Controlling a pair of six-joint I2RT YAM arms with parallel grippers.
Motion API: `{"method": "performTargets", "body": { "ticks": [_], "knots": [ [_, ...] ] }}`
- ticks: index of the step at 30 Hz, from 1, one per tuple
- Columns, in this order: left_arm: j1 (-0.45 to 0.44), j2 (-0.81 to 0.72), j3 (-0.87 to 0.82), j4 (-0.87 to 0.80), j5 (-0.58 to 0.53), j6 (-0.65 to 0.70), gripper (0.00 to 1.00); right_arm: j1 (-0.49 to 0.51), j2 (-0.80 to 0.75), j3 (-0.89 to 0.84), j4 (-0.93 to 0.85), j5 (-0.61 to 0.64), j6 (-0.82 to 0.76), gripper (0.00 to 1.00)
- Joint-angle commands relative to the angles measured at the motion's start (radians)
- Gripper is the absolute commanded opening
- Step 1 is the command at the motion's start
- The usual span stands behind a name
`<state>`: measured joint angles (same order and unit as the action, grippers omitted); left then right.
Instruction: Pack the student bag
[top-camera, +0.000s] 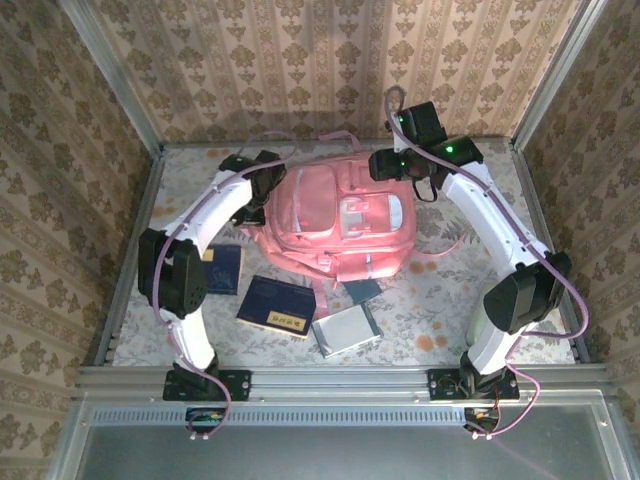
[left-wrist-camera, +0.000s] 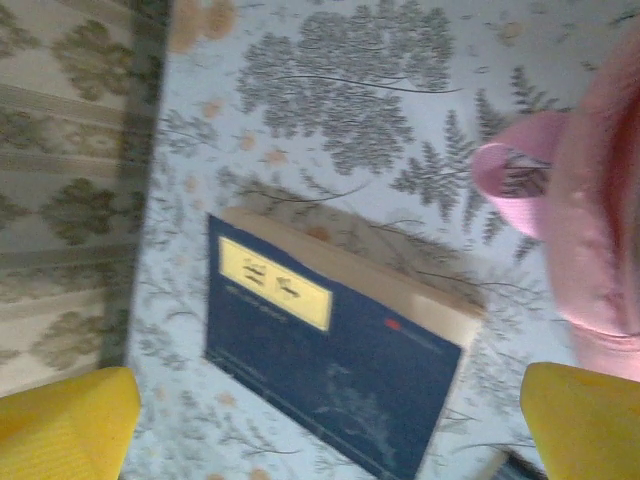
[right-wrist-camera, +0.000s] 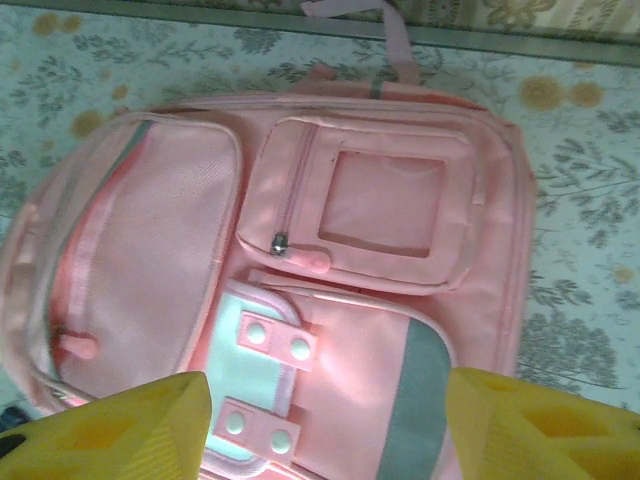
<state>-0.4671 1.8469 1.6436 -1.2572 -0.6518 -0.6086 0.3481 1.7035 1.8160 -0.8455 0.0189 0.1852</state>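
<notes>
Lying front-up centrally, the student bag (top-camera: 335, 222) has the left gripper (top-camera: 260, 190) at its 10 o'clock and the right gripper (top-camera: 393, 164) at 1 o'clock, the left spread wide, the right part open, both grasping nothing.

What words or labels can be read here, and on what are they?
None reads clearly.
The yellow label on the navy book beside the student bag: dark marks, too blurred.
The small red mark on that cover: too small.
The corner label on the middle navy book, top view: too small.
The student bag: no print visible.
</notes>
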Motion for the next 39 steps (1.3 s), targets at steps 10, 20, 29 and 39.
{"method": "performTargets", "body": {
  "ticks": [10, 20, 29, 39],
  "knots": [
    [-0.123, -0.346, -0.192, 0.347, 0.234, 0.23, 1.0, -0.081, -0.275, -0.322, -0.037, 0.182, 0.138, 0.67],
    [-0.123, -0.539, -0.325, 0.581, 0.658, 0.308, 1.0, -0.227, -0.429, -0.633, -0.201, 0.413, 0.451, 0.84],
    [-0.096, -0.55, -0.378, 0.639, 0.763, 0.309, 1.0, -0.563, -0.577, -0.893, -0.19, 0.257, 0.607, 1.0],
    [-0.07, -0.52, -0.391, 0.67, 0.841, 0.275, 1.0, -0.693, -0.651, -1.094, -0.101, 0.15, 0.67, 1.0]
  ]
}}
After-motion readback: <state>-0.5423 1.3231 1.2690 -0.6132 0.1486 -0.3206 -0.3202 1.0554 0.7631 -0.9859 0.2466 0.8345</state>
